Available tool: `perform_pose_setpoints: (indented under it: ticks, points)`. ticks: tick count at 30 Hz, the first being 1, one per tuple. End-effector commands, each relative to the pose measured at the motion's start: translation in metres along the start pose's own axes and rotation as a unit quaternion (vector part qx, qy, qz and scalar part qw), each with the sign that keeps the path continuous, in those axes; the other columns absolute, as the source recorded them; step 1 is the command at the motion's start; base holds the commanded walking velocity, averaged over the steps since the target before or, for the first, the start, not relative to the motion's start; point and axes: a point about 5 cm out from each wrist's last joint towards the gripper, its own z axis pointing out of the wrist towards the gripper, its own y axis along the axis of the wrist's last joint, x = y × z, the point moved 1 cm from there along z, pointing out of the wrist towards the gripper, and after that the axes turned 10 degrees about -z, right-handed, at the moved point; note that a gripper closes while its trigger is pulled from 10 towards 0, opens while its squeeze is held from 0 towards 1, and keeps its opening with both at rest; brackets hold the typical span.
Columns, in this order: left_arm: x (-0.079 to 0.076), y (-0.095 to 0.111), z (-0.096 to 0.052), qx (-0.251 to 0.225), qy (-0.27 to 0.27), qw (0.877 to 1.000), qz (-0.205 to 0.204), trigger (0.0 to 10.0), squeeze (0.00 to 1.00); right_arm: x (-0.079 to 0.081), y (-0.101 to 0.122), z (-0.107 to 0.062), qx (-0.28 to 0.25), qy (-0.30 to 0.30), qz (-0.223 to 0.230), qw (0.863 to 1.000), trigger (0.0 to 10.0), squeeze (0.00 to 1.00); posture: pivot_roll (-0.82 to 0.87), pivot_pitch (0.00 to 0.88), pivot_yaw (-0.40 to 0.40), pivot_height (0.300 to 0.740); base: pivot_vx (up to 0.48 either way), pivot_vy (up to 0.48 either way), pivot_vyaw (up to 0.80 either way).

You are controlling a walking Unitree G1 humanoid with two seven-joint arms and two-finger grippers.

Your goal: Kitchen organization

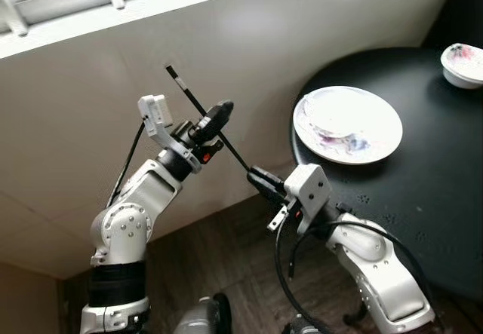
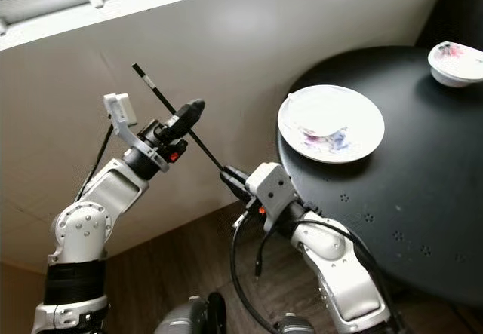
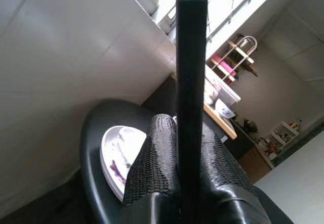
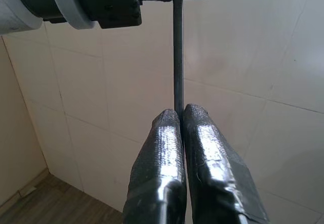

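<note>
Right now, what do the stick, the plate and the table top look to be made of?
Stick, pinched by both grippers (left, right): thin, rigid, matte black with a pale band near one end; probably plastic or lacquered wood, unclear. Plate: glossy white, purple-smeared, looks ceramic. Table: matte black, material unclear.

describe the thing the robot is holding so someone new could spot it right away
Start at the round black table, then look left of it, in front of the pale wall. There the left gripper and right gripper both pinch a chopstick. It is one thin black stick slanting between them, unlike the white dishes.
</note>
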Motion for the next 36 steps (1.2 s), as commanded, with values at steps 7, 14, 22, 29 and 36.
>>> perform_pose_setpoints:
  ticks: [7,14,22,29,36]
  points:
    - [0.005,0.002,-0.005,-0.009,0.021,0.999,0.026,0.0,0.0,-0.011,0.004,0.0,-0.006,-0.035,-0.001,0.999,10.0,1.0,-0.11,0.118,0.058,0.74,0.0,0.0,0.0]
    - [0.009,0.0,-0.006,-0.006,0.035,0.999,0.039,0.0,0.0,-0.016,0.017,0.0,-0.04,-0.049,0.01,0.998,10.0,1.0,-0.11,0.123,0.055,0.74,0.0,0.0,0.0]
    - [0.02,0.005,-0.008,-0.026,0.075,0.995,0.067,0.0,0.0,-0.019,0.022,-0.002,-0.053,-0.062,0.01,0.997,10.0,1.0,-0.12,0.125,0.052,0.74,0.0,0.0,0.0]
    - [0.04,0.016,-0.015,-0.066,0.162,0.976,0.129,0.0,0.0,-0.019,0.031,-0.01,-0.069,-0.104,0.023,0.992,10.0,1.0,-0.12,0.126,0.053,0.74,0.0,0.0,0.0]
    - [0.056,0.025,-0.023,-0.088,0.235,0.949,0.19,0.0,0.0,-0.038,0.025,-0.02,-0.037,-0.221,-0.013,0.974,10.0,1.0,-0.12,0.127,0.053,0.74,0.0,0.0,0.0]
